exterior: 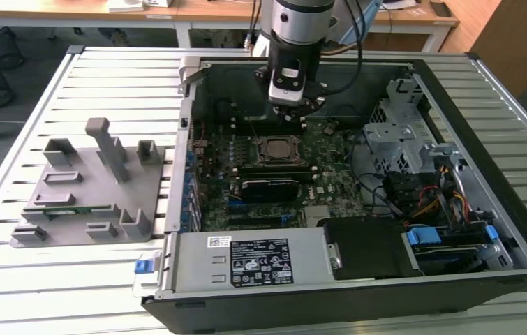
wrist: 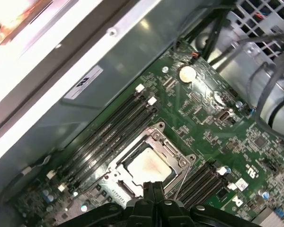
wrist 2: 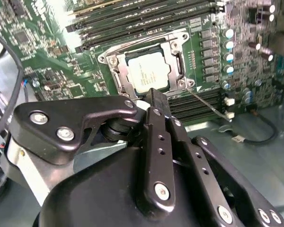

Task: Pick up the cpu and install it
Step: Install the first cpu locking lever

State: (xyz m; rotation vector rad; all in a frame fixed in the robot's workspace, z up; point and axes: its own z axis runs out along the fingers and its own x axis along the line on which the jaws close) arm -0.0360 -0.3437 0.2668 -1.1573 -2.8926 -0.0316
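The open PC case [exterior: 486, 174] sits on the slatted table [exterior: 105, 77], with a grey parts jig [exterior: 91, 188] well off toward the exterior view's left, and the board [exterior: 338, 167] fills the case floor. The cpu [wrist 2: 146, 71] already lies flat in its socket [exterior: 273, 149] mid-board, square so no long axis, with memory slots [wrist: 109, 130] alongside. The claw [wrist 2: 156, 100] hangs just above the socket's edge, its 2 fingers pressed together on nothing, cpu just past the tips.
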